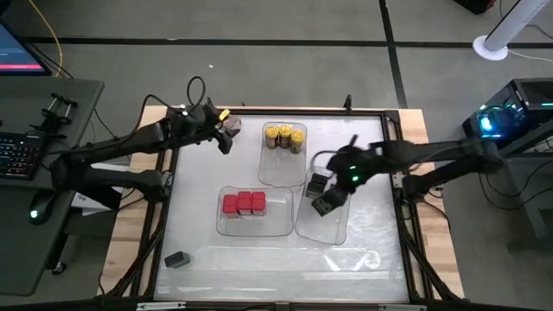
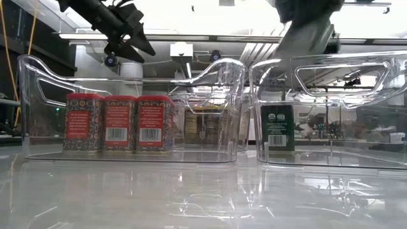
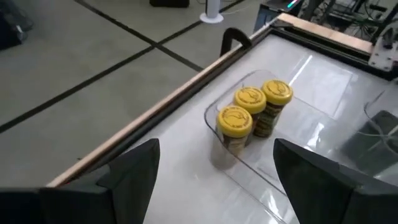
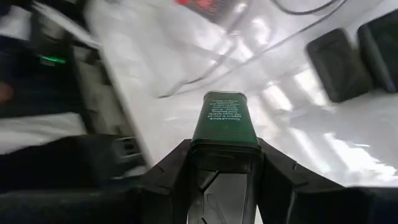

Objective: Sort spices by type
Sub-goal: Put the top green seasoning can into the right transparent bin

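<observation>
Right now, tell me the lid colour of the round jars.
Yellow; the jars show best in the left wrist view.

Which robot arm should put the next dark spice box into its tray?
The right one. Its gripper already has its jaws shut on a dark green tin, over the clear tray holding other dark tins. The left gripper is open, empty, far off by the yellow-lidded jars.

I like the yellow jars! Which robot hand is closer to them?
Left. The left gripper hangs open just beside the tray of yellow jars, empty. The right gripper is farther off, over another tray, holding a dark green tin.
</observation>
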